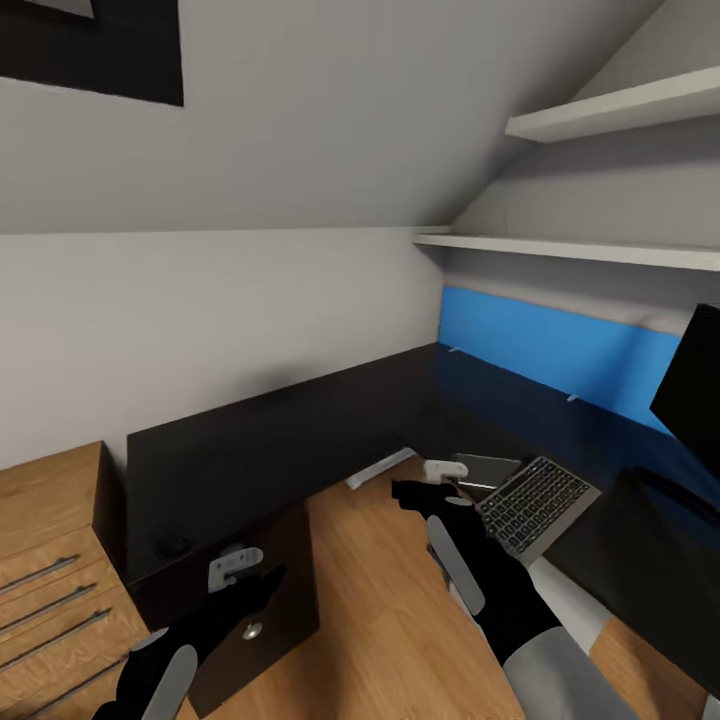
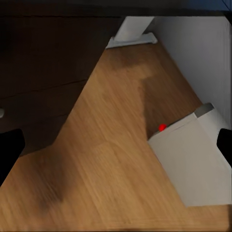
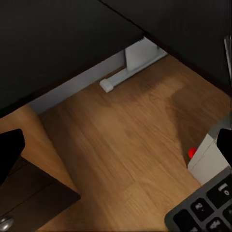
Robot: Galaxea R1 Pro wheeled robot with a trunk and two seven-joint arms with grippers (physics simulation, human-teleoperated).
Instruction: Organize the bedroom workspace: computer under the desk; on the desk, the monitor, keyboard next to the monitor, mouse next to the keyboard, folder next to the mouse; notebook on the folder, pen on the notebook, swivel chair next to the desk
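The black L-shaped bench point(image 1: 300, 430) runs along the white wall and turns right under the blue panel point(image 1: 560, 350). The keyboard point(image 1: 535, 503) lies tilted at its inner edge, overhanging the wooden floor point(image 1: 380, 600), with the monitor point(image 1: 690, 390) far right. The right gripper point(image 1: 425, 492) hovers just left of the keyboard (jaws spread, empty). The left gripper point(image 1: 250, 580), jaws also open and empty, hangs over the drawer unit point(image 1: 250, 610).

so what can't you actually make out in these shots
- Monitor: head view, cut off by the right edge; only a black corner shows.
- Keyboard: head view, its near end hidden behind the right gripper and arm.
- White box with a red light: left wrist view, too blurred to identify.
- Desk top: head view, dark, small items unreadable.
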